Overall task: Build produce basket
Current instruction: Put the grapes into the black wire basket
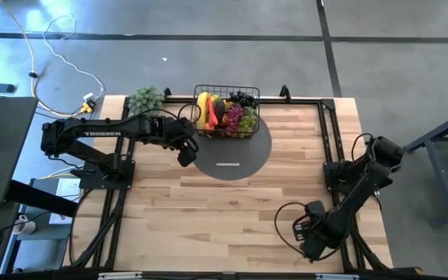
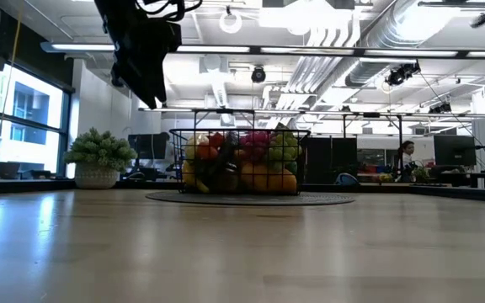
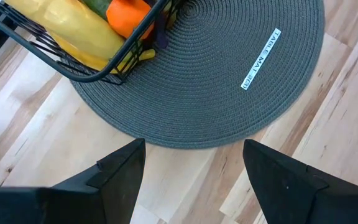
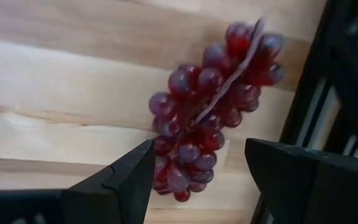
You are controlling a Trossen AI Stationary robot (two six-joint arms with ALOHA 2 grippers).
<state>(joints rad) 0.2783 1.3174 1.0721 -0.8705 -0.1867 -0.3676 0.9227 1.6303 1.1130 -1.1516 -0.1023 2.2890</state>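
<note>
Basket sits on the far part of the round mat, loaded with produce.

Left gripper hovers above the mat's left edge, jaws released, empty.

Right gripper is at the table's near right corner, jaws apart over a loose red grape bunch. Nothing is grasped.

Bunch looks light, knobbly and likely slippery; best pinched across the middle, along the stem.

Mat label reads "TABLE MAT"; left arm is marked "TROSSEN".

place: open-plan office/lab | evidence: monitors, ceiling ducts
</note>
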